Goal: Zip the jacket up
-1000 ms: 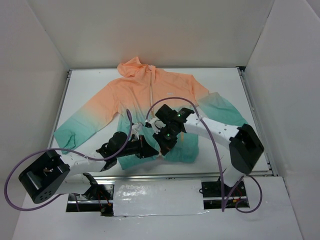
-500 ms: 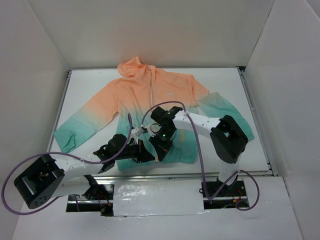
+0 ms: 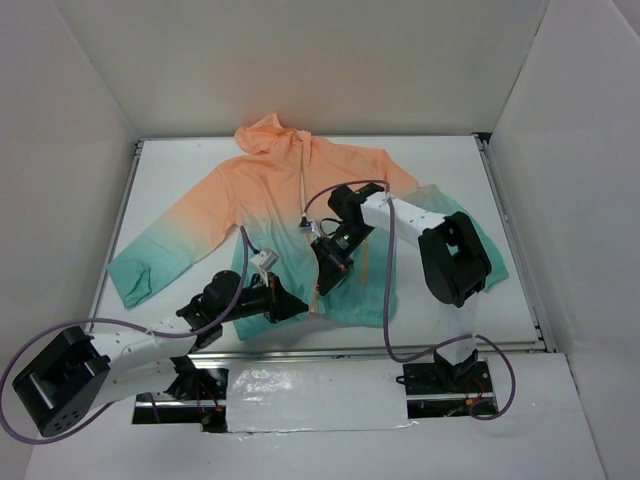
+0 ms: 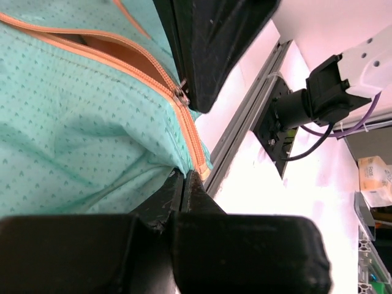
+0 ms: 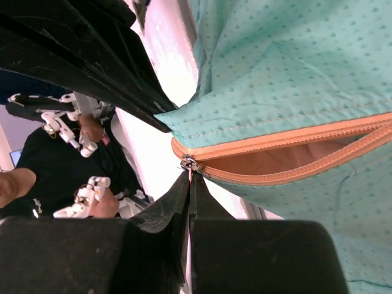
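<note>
The jacket point(image 3: 270, 190) lies flat on the table with its hood at the far side, orange on top and teal at the hem. My left gripper point(image 3: 290, 306) is shut on the teal hem beside the zipper's lower end point(image 4: 184, 176). My right gripper point(image 3: 325, 283) is shut on the zipper pull point(image 5: 190, 174), just above the hem. The metal slider point(image 5: 188, 163) sits at the fingertips; it also shows in the left wrist view point(image 4: 180, 94). Past the slider the orange zipper tape point(image 5: 294, 153) gapes open. Below the slider the tape is closed point(image 4: 195, 144).
The table's metal front rail point(image 3: 400, 350) runs close behind the hem and shows in the left wrist view point(image 4: 245, 122). White walls enclose the table on three sides. A person holding controllers point(image 5: 37, 184) shows beyond the table's edge.
The right arm's elbow has swung in toward the middle and its gripper has edged slightly up the zipper. The left arm has stretched out, its gripper staying at the hem.
</note>
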`<state>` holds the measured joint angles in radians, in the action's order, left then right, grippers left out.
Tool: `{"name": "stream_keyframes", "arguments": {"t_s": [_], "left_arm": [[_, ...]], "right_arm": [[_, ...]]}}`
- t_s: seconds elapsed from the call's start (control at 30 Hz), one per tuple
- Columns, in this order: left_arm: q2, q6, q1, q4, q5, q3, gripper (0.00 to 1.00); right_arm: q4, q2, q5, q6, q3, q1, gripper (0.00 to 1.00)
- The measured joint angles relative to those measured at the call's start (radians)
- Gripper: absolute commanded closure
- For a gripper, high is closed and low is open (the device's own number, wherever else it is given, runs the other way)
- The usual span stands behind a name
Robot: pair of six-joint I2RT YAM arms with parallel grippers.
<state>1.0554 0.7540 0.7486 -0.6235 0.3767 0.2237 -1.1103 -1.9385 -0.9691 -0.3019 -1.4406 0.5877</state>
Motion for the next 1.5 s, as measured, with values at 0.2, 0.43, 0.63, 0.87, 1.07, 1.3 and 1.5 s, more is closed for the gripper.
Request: {"name": "stream_keyframes", "arguments": {"t_s": [0.2, 0.43, 0.63, 0.87, 1.07, 1.3, 1.5], "left_arm": [[-0.068, -0.020, 0.000, 0.021, -0.010, -0.015, 1.00], [-0.142, -0.025, 0.010, 0.099, -0.028, -0.015, 1.00], [-0.211, -0.045, 0.015, 0.172, -0.048, -0.014, 1.00], [-0.262, -0.048, 0.019, 0.217, -0.095, -0.007, 1.00], [-0.298, -0.049, 0.030, 0.258, -0.157, 0.025, 1.00], [-0.401, -0.045, 0.066, 0.356, -0.193, 0.042, 1.00], [-0.478, -0.041, 0.089, 0.580, -0.253, 0.100, 0.69]], "right_arm": [[0.028, -0.001, -0.002, 0.079, -0.019, -0.019, 1.00], [0.126, -0.061, -0.028, 0.278, -0.117, -0.188, 1.00], [0.137, -0.158, -0.156, 0.320, -0.270, -0.259, 1.00], [0.351, -0.206, -0.196, 0.605, -0.290, -0.275, 1.00], [0.644, -0.229, -0.203, 0.930, -0.296, -0.372, 1.00], [0.695, -0.444, -0.267, 1.054, -0.678, -0.403, 1.00], [0.768, -0.400, -0.268, 1.051, -0.572, -0.444, 1.00]]}}
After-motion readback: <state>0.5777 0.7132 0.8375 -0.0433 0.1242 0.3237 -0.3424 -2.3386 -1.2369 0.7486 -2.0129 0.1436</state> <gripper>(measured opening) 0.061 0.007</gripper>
